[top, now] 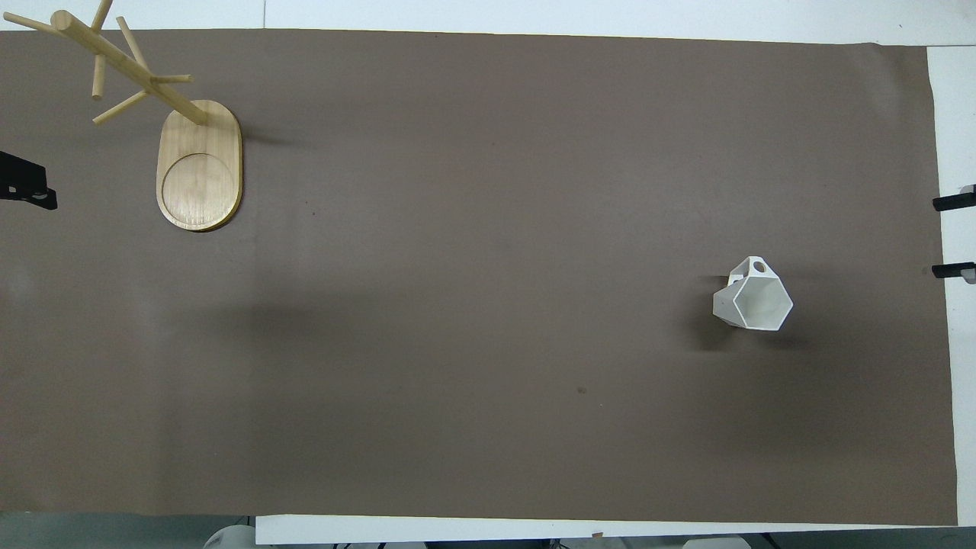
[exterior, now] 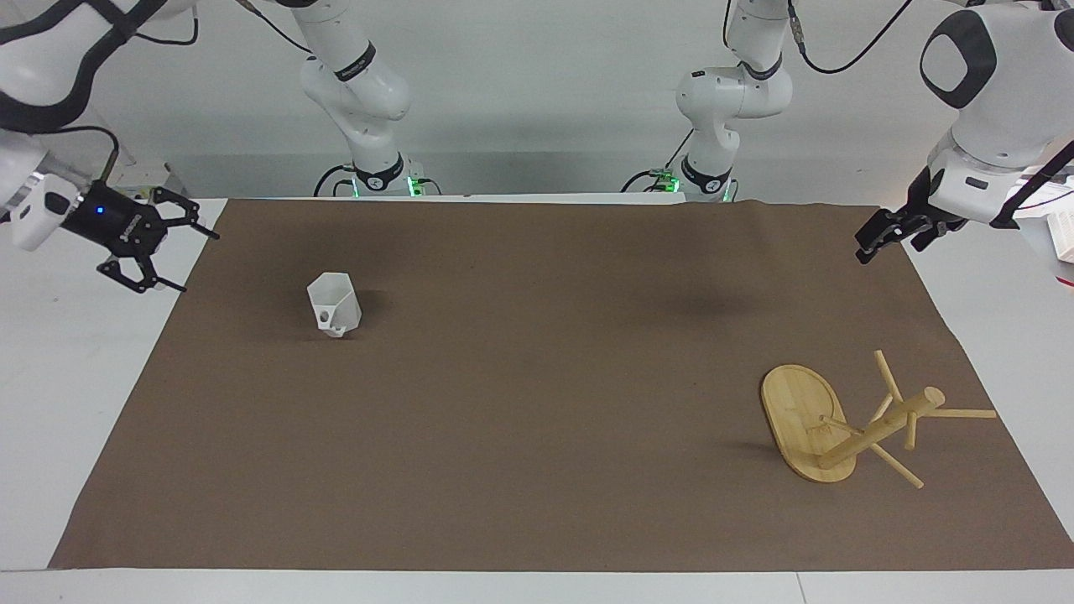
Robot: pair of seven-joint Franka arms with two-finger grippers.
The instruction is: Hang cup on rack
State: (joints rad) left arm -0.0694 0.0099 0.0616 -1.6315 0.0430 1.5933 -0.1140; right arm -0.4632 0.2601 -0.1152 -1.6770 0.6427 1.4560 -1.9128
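The white faceted cup [exterior: 334, 304] [top: 753, 301] stands upright on the brown mat toward the right arm's end, its handle on the side away from the robots. The bamboo rack [exterior: 879, 429] [top: 200, 168] stands toward the left arm's end, farther from the robots, with all its pegs bare. My right gripper [exterior: 197, 262] [top: 953, 235] hangs open and high over the mat's edge beside the cup, well apart from it, fingertips toward the cup. My left gripper [exterior: 873, 243] [top: 27, 191] waits open and holding nothing over the mat's edge at its own end.
The brown mat [exterior: 537, 419] covers most of the white table [exterior: 75, 352]. A white box [exterior: 1064, 239] lies off the mat at the left arm's end. Bare mat stretches between cup and rack.
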